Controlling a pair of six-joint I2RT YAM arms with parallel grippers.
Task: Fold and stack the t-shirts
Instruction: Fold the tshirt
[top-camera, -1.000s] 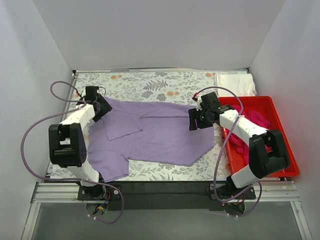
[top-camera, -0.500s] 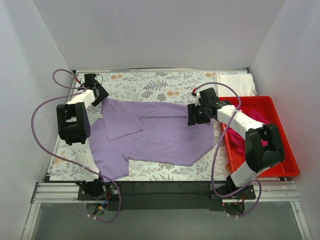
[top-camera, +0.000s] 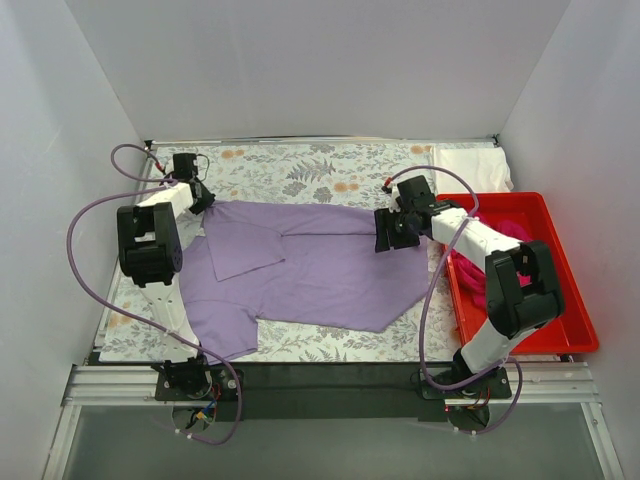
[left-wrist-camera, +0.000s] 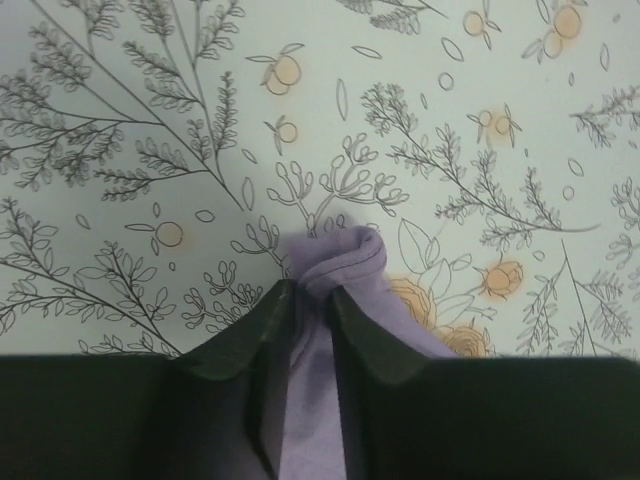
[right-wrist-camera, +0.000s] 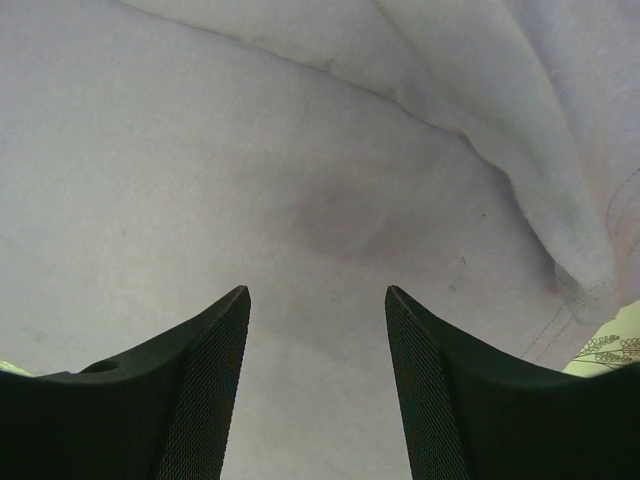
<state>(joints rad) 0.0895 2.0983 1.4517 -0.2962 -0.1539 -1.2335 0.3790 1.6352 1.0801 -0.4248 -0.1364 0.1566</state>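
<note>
Plain white walls (top-camera: 300, 60) enclose the grey-and-orange floral tablecloth (top-camera: 300, 172) on three sides.

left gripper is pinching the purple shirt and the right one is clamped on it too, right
No: the left gripper does pinch the lavender t-shirt, but the right gripper is open, jaws spread over the fabric, as the right wrist view shows.

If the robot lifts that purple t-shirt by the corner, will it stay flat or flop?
Probably flop: the purple t-shirt bunches into a fold where the left hand pinches it. It looks thin and light, lying in soft folds. Pushed, it would likely wrinkle rather than slide flat.
</note>
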